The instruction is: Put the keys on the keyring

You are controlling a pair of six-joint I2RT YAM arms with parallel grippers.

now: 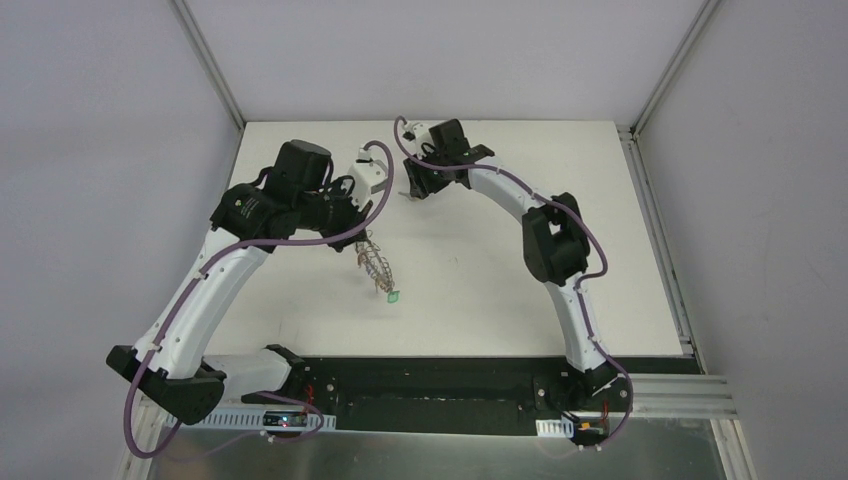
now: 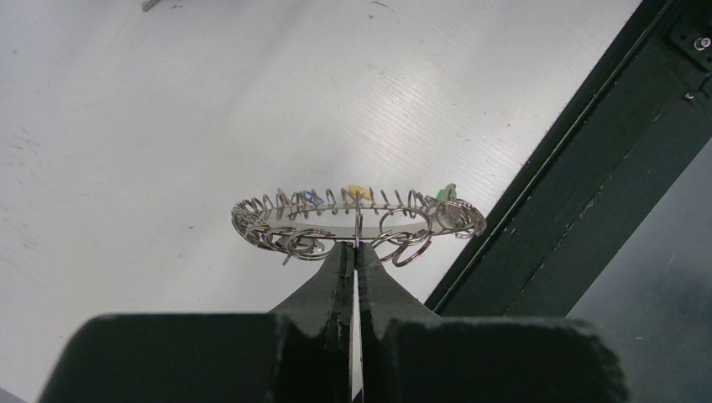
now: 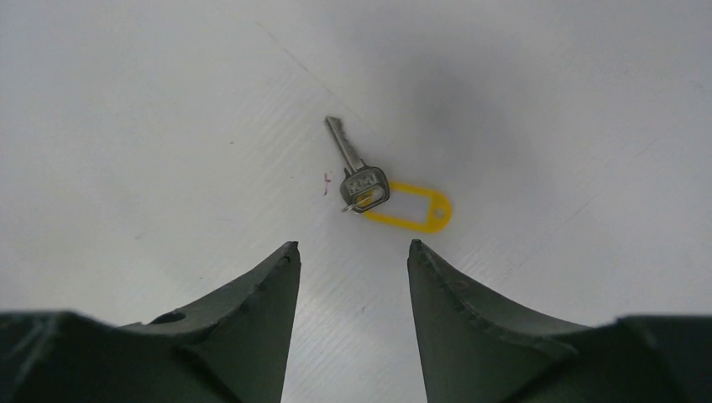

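Metal keyring [image 2: 294, 222] pinched by left gripper [image 2: 354, 246], right gripper [image 3: 353, 256] spread above yellow-tagged key [image 3: 359, 175] near table's [image 1: 520, 290] far edge.

We log: left arm [image 1: 215, 290] white links, bulky black joints | right arm [image 1: 575, 310] alike | purple cables [image 1: 129, 410] loop along both | black bases [image 1: 285, 380] at 6 o'clock | fingers [image 3: 252, 319] dark, matte, wedge-shaped, small hole at 8 o'clock
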